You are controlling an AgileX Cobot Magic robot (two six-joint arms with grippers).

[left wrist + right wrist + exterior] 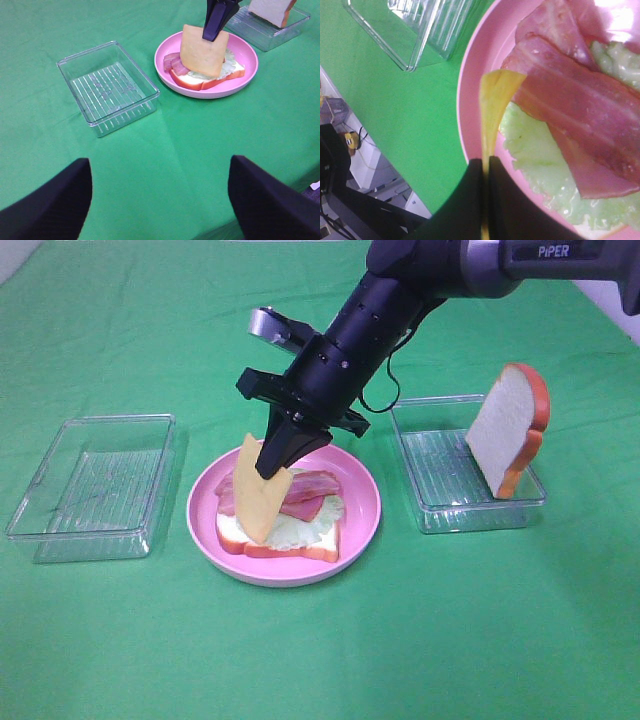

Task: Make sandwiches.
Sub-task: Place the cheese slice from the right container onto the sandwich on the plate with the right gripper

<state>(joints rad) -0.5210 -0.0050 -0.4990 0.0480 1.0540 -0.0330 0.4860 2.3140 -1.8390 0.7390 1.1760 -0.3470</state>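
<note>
Over the pink plate (300, 576), the right gripper (272, 464) pinches the yellow cheese slice (257, 505) between closed fingers, holding it on edge against the bacon (312, 486), lettuce (302, 530) and bread slice (292, 549) stacked there. A second bread slice (506, 426) leans in the right-hand tray (440, 512). The left gripper (160, 172) hangs over the green cloth (165, 140), fingers spread wide.

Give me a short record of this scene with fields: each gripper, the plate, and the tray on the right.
Right gripper: shut on yellow cheese slice, held over round pink plate
Left gripper: open, holding nothing
Plate: white bread slice, pale green lettuce, pink bacon strips stacked
Right clear plastic tray: second bread slice leaning upright
</note>
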